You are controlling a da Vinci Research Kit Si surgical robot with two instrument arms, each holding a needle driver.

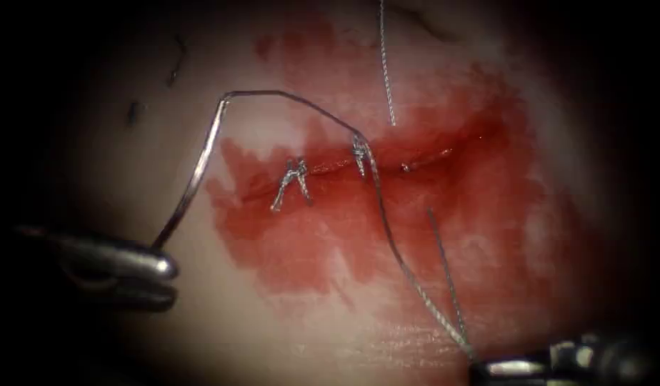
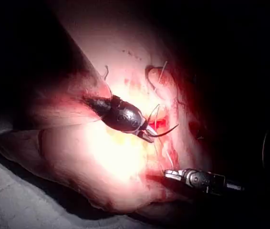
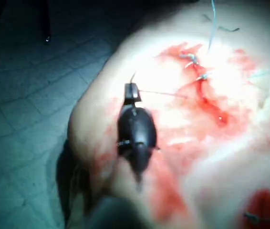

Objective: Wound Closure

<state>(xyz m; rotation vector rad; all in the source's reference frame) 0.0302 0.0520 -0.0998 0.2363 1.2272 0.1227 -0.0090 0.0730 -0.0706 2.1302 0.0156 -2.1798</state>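
**Needle free of tissue, thread taut**

I am holding the curved steel needle (image 1: 201,161) near its tip end in the left tool (image 1: 155,275), left of the stitched cut (image 1: 358,166), clear of the pale tissue (image 1: 116,164). The right tool (image 1: 498,368) is clamping the grey braided thread (image 1: 408,271). Overtension is risking torn stitches.

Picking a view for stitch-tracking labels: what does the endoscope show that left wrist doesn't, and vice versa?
Endoscope adds: two stitches across the cut, and thread running from the needle over the right stitch down to the right gripper, shut on it. Left wrist adds: the outer edge of the tissue and the pale cloth beneath. Both: left gripper shut on the needle near the end away from its thread, needle out of the tissue; right gripper too.
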